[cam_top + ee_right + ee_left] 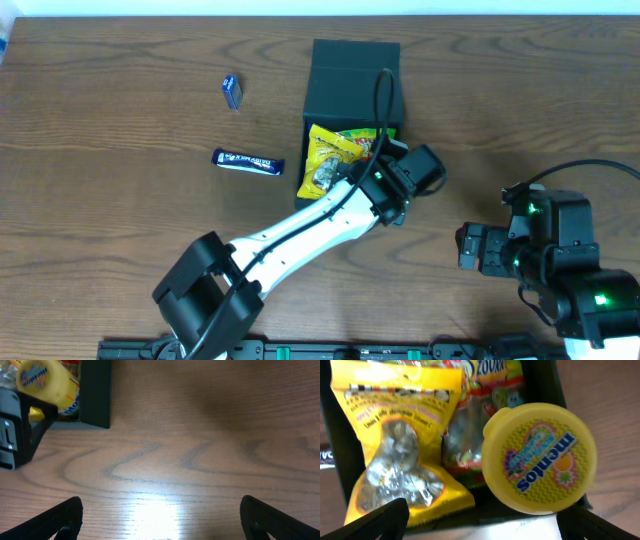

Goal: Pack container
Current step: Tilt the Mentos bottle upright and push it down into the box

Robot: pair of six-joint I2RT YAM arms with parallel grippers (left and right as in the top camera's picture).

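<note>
1. Blue packet [232, 91], dark bar [247, 161]: I am seeing both lying loose on the bench [120, 220], left of the container; the bar's long axis is running left-right.
2. Container [352, 80]: sitting mid-bench, holding a yellow snack bag [325, 165].
3. Left gripper [482, 525]: hovering spread at its mouth, pinching nothing; I am judging it the nearer arm.
4. Right gripper [160, 520]: hanging spread, well apart.

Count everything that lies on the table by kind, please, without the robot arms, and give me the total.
Container: 1
Snack bags: 2, the yellow bag and the green and red bag
Round yellow Mentos tub: 1
Dark blue bar: 1
Small blue box: 1
Total: 6
</note>
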